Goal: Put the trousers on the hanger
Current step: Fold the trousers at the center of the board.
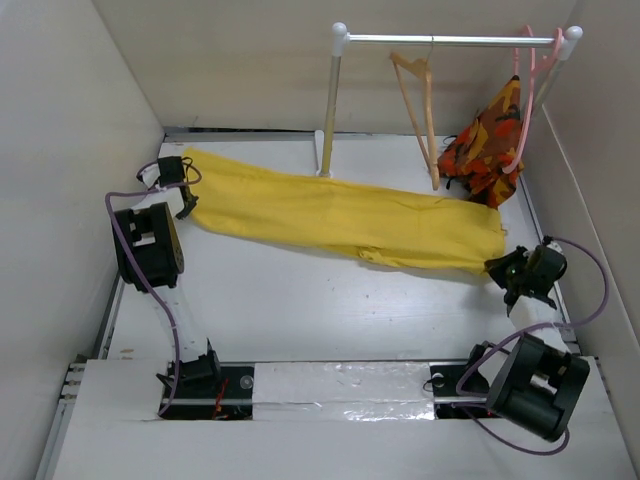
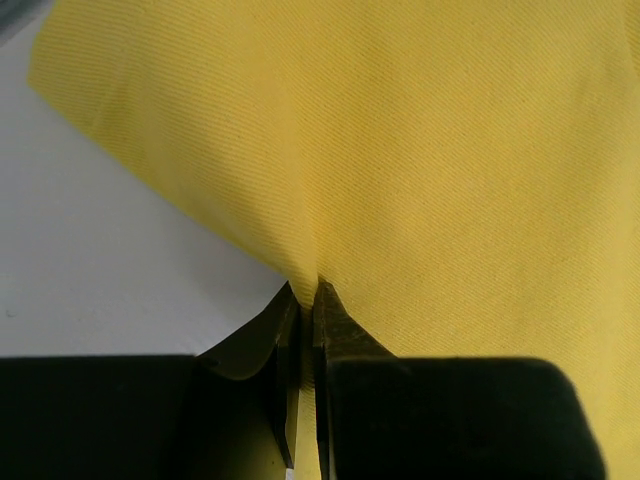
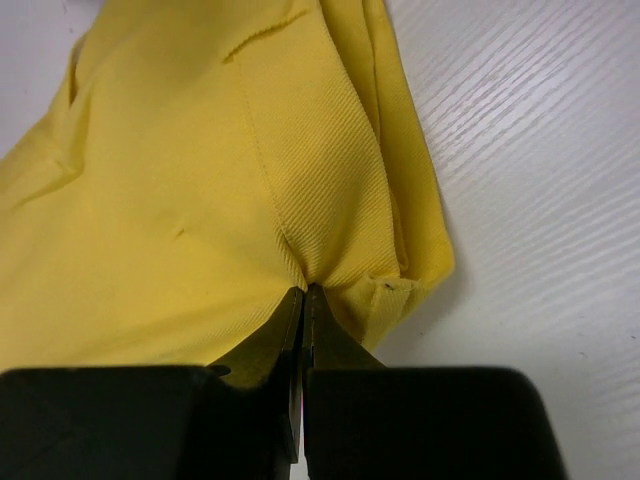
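The bright yellow trousers [image 1: 340,215] lie stretched across the table from back left to right. My left gripper [image 1: 186,200] is shut on the trousers' left end, a fold of yellow cloth [image 2: 400,150] pinched between its jaws [image 2: 308,290]. At the trousers' right end, by the waistband, my right gripper [image 1: 503,268] is shut on the yellow cloth [image 3: 200,180], its tips [image 3: 304,292] pinching the seam. The tan wooden hanger [image 1: 420,105] hangs by its hook from the white rail [image 1: 450,41] at the back, above the trousers' right part.
An orange-red patterned garment [image 1: 488,145] hangs on a thin pink hanger [image 1: 525,90] at the right end of the rail. The rail's left post [image 1: 330,110] stands behind the trousers. White walls close in on the left, back and right.
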